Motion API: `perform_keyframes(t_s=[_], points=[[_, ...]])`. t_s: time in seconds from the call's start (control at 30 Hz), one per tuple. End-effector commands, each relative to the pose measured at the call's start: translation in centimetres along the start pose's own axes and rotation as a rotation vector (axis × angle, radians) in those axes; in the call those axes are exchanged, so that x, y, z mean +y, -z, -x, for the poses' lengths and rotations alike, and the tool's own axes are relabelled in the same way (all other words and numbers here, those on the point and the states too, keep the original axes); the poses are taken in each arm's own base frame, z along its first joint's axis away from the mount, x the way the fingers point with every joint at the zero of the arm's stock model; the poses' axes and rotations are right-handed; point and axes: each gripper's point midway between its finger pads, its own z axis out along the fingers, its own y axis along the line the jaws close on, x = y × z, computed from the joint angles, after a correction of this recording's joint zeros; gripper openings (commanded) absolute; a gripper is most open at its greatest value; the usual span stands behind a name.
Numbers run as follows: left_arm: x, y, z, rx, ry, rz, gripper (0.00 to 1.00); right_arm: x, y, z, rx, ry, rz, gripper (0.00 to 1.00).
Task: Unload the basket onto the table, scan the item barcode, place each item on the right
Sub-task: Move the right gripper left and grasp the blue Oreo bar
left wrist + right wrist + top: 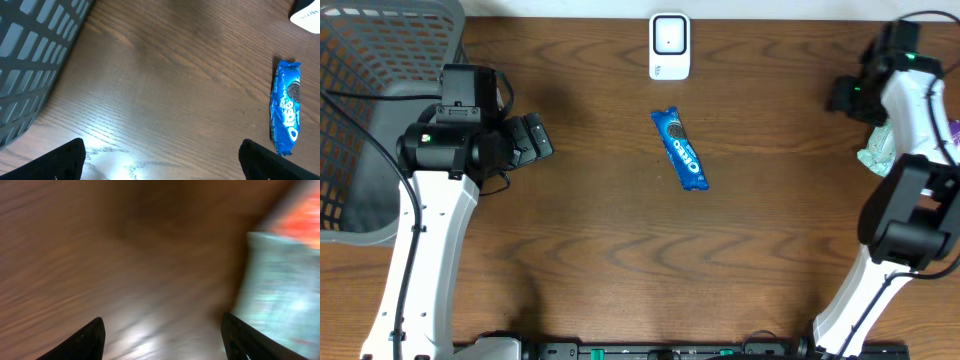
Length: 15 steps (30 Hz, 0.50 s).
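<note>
A blue Oreo pack [680, 149] lies flat at the middle of the wooden table, with its long side running away from me. Close behind it stands a white scanner [669, 45]. My left gripper [538, 138] hovers well to the left of the pack, open and empty. In the left wrist view the pack [285, 107] lies at the right, beyond the wide-apart jaws of the left gripper [161, 152], and a corner of the scanner [307, 17] shows. My right gripper [840, 95] is at the far right edge. The blurred right wrist view shows it [162, 325] open over bare wood.
A grey mesh basket [360, 90] fills the far left corner and shows in the left wrist view [30, 60]. A pale green packet [875, 150] lies by the right arm and shows blurred in the right wrist view [280, 290].
</note>
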Motion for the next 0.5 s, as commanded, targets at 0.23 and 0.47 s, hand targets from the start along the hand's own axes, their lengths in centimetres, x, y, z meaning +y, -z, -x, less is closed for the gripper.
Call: perform_keyframes(t_s=[0.23,0.47], points=[[0.2,0.0,0.2,-0.006,0.004,0.012,0.98,16.0,1.4,-6.2,0.153,0.31,0.475,0.82],[0.2,0.0,0.2,-0.006,0.004,0.012,0.98,22.3,1.0,-10.5,0.182,0.473,0.477,0.99]])
